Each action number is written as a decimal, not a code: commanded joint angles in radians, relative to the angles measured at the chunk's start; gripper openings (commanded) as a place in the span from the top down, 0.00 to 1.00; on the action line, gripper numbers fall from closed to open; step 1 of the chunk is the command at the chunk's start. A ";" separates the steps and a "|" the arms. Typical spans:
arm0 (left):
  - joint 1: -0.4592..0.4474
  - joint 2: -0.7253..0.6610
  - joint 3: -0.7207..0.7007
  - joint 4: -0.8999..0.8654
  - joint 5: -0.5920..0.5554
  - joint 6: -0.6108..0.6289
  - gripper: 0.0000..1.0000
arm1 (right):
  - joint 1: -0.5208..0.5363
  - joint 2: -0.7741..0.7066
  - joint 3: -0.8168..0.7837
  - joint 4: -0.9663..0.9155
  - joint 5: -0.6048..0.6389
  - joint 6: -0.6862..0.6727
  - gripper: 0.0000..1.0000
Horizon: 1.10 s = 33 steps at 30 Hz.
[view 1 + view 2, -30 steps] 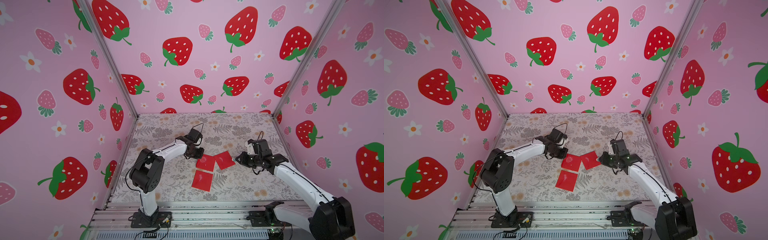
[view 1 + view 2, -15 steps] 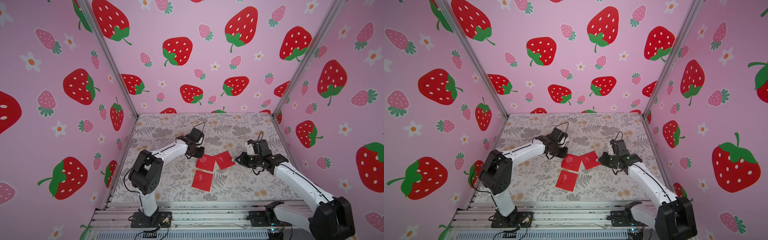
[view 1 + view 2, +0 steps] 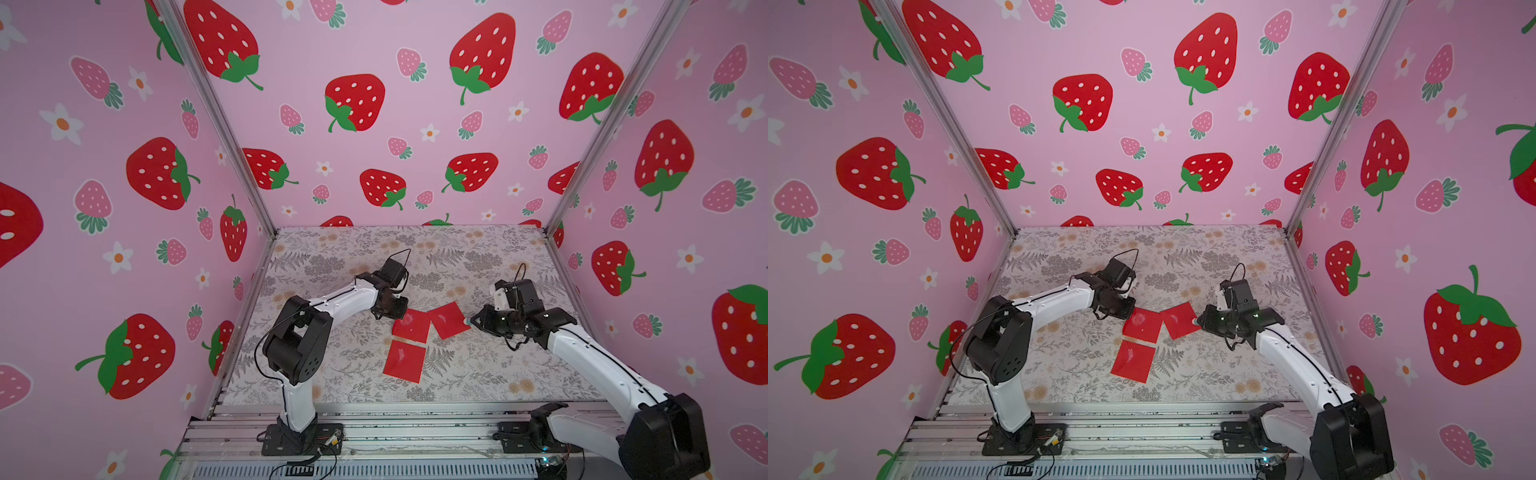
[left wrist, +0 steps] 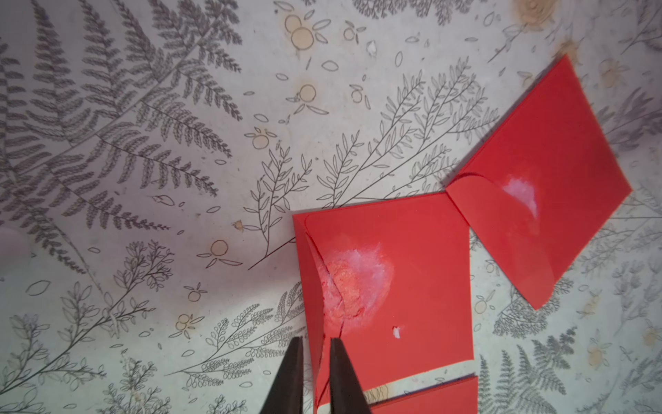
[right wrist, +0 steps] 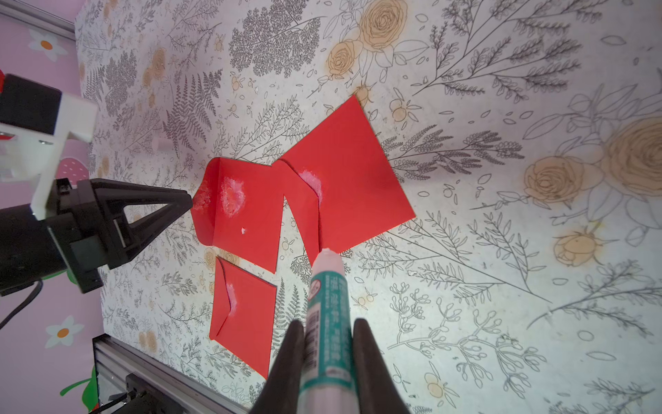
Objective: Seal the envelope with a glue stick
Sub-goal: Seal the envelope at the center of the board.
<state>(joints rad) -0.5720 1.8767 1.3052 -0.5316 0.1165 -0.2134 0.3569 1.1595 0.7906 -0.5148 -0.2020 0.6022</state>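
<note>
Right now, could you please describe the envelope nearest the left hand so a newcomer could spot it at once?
On the floral table, three red envelopes cluster between the arms. Take the envelope whose flap edge sits between the left hand's fingertips. Unlike its neighbours, it has the largest whitish glue smear and a lifted flap.

Glue stick (image 5: pixel 327 315) base out of frame
</note>
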 commanded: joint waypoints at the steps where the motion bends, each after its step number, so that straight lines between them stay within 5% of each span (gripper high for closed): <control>1: 0.001 0.010 0.002 -0.005 0.015 0.003 0.85 | -0.008 -0.001 0.004 -0.022 -0.009 -0.005 1.00; 9: 0.000 0.018 0.006 -0.003 0.014 0.002 0.93 | -0.008 0.003 0.003 -0.022 -0.008 -0.012 1.00; 25: -0.054 0.110 0.055 0.003 0.071 -0.011 0.93 | -0.009 0.020 -0.011 -0.017 -0.026 -0.011 1.00; 33: -0.050 0.139 0.033 0.020 0.115 -0.022 0.74 | -0.009 0.033 -0.018 -0.018 -0.036 -0.010 1.00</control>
<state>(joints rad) -0.6228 1.9884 1.3392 -0.5144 0.2016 -0.2302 0.3569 1.1858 0.7795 -0.5243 -0.2184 0.6018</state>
